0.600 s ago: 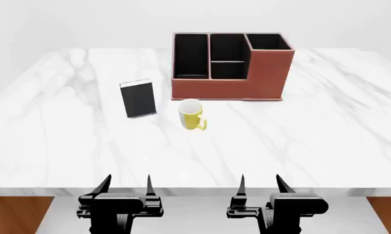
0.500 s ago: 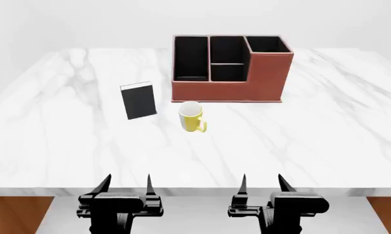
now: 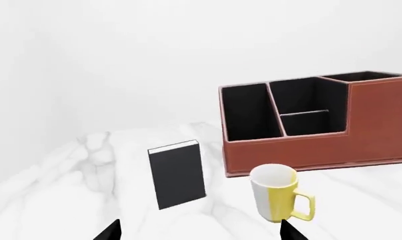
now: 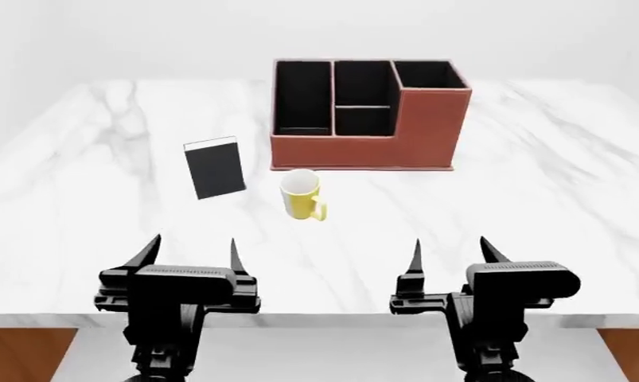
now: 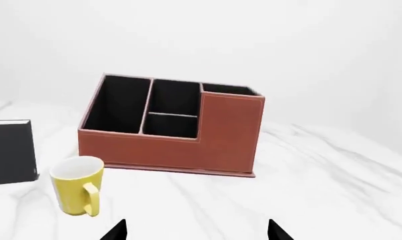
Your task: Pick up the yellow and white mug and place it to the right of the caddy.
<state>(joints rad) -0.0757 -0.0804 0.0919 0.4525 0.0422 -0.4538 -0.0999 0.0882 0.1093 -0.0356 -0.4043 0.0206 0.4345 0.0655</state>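
The yellow and white mug (image 4: 301,196) stands upright on the marble table (image 4: 531,199), handle toward my right, just in front of the reddish-brown caddy (image 4: 367,118). Both wrist views show the mug (image 3: 278,193) (image 5: 78,185) and the caddy (image 3: 314,121) (image 5: 172,125). My left gripper (image 4: 192,253) is open over the table's near edge, left of the mug. My right gripper (image 4: 451,253) is open too, near the front edge and right of the mug. Neither holds anything; only their fingertips (image 3: 110,232) (image 5: 277,230) show in the wrist views.
A small black upright box (image 4: 214,168) stands left of the mug, also seen as the black box (image 3: 177,173) (image 5: 11,152) in the wrist views. To the right of the caddy the marble is bare. The table's front edge lies below the grippers.
Both grippers have risen and come forward over the table's near edge. The view has shifted a little; mug, caddy and box stand where they were.
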